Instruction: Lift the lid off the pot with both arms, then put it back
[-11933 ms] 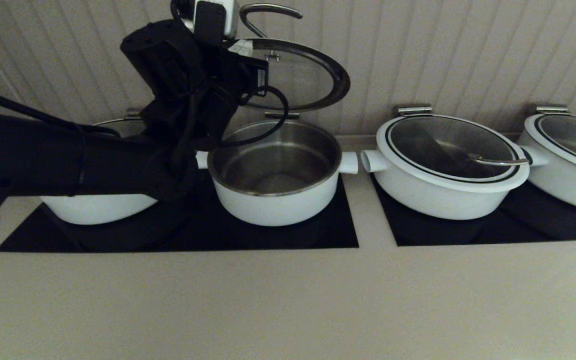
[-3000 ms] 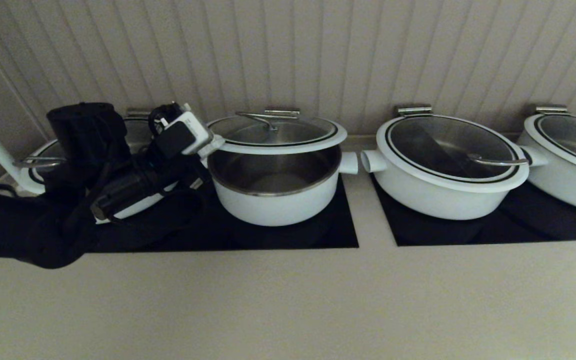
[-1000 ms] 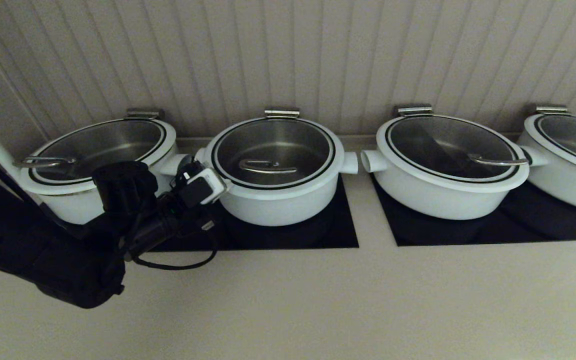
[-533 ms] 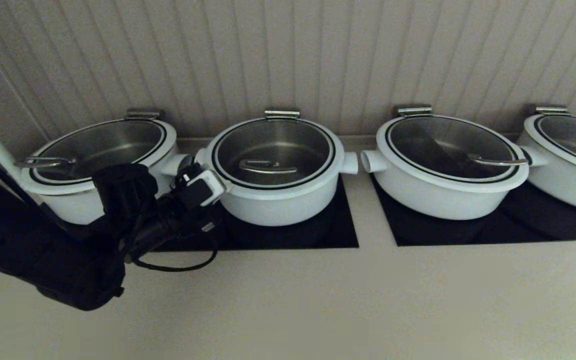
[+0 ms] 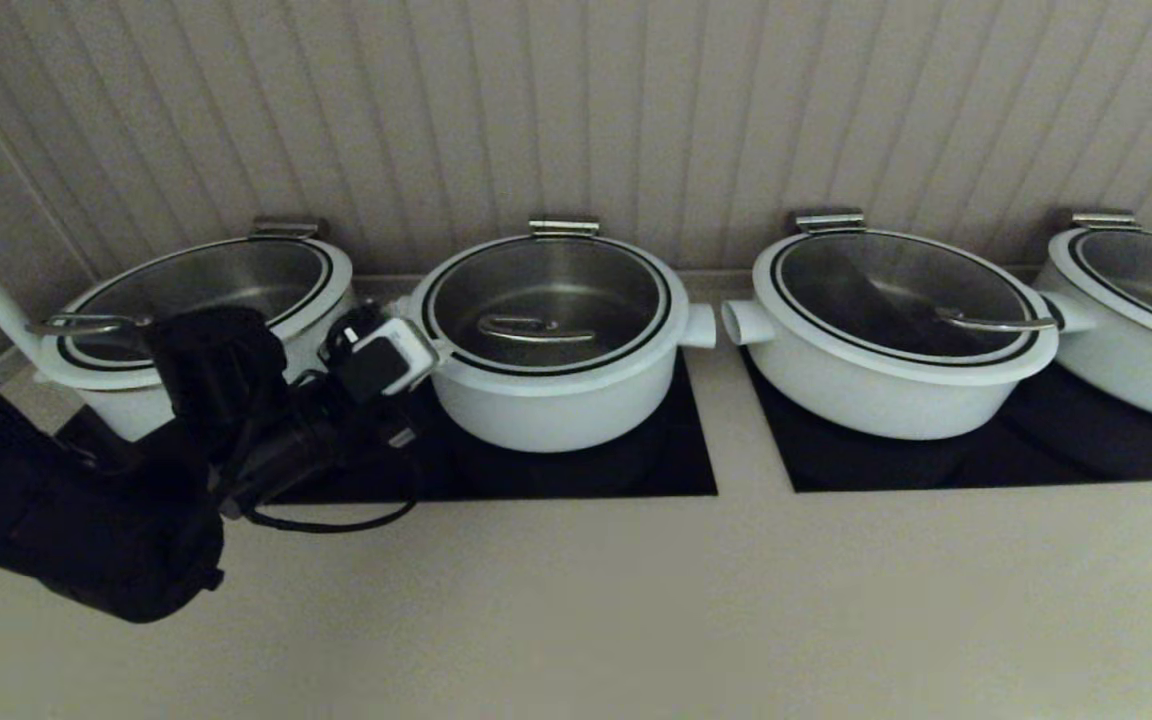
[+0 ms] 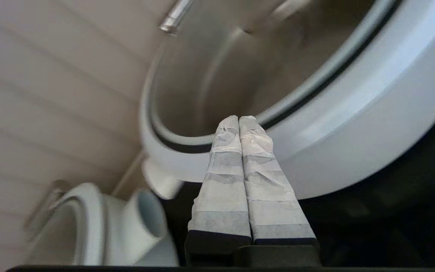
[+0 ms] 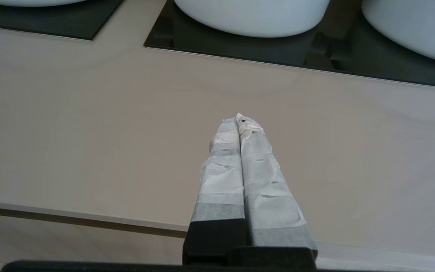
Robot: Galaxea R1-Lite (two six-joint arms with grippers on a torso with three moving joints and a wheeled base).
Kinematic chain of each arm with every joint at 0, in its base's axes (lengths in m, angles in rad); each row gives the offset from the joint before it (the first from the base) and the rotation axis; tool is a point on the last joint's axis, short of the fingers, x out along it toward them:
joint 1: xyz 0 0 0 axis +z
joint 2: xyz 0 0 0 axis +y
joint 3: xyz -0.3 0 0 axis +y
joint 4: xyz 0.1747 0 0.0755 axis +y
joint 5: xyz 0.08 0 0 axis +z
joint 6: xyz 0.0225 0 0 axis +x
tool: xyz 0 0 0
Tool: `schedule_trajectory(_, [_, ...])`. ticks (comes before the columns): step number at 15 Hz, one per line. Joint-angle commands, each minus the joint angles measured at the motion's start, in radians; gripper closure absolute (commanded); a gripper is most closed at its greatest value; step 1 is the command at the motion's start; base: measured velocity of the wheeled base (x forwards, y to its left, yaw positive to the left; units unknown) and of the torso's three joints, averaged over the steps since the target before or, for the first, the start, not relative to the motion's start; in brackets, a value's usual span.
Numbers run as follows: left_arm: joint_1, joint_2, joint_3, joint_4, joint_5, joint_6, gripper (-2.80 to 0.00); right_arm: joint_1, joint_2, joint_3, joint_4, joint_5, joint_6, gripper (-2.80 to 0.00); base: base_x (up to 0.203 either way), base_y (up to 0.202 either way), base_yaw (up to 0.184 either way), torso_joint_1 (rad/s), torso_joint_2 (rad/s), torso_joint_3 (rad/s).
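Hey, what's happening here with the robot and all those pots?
The lid sits closed on the pot, second from the left in a row of white pots on black cooktops. The left gripper is shut, empty, just beside that pot's rim. The right gripper is shut too, parked over the bare counter, out of the head view.

Lid [image 5: 548,312]: round glass with a white rim and black inner ring, seated flat and closed on the pot; its curved steel hook handle lies across the glass near the middle.
Pot [image 5: 551,405]: round, white, deep, standing upright on the dark panel of my table, second from my left in the row; one short tubular side handle juts toward the neighbouring pot on my right.
Steel interior: visible through the glass.
Back clip: small steel piece at the rim's far edge.
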Motion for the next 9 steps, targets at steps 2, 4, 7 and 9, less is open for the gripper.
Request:
schedule_trajectory(2, [0.0, -0.074, 0.013, -0.009, 0.021, -0.01, 0.0, 0.0, 0.002, 0.0, 0.0, 0.001, -0.002, 0.0, 0.0, 0.0, 0.0, 0.0, 0.0, 0.0])
schedule_trajectory(4, [0.001, -0.127, 0.035, -0.009, 0.051, -0.023, 0.0, 0.001, 0.002, 0.0, 0.0, 0.001, -0.001, 0.0, 0.0, 0.0, 0.0, 0.0, 0.0, 0.0])
schedule_trajectory(7, [0.002, -0.235, 0.084, -0.009, 0.138, -0.075, 0.0, 0.0, 0.0, 0.0, 0.0, 0.001, -0.001, 0.0, 0.0, 0.0, 0.0, 0.0, 0.0, 0.0])
schedule_trajectory(9, [0.003, -0.311, 0.122, -0.005, 0.215, -0.108, 0.0, -0.001, 0.002, 0.0, 0.0, 0.001, -0.002, 0.0, 0.0, 0.0, 0.0, 0.0, 0.0, 0.0])
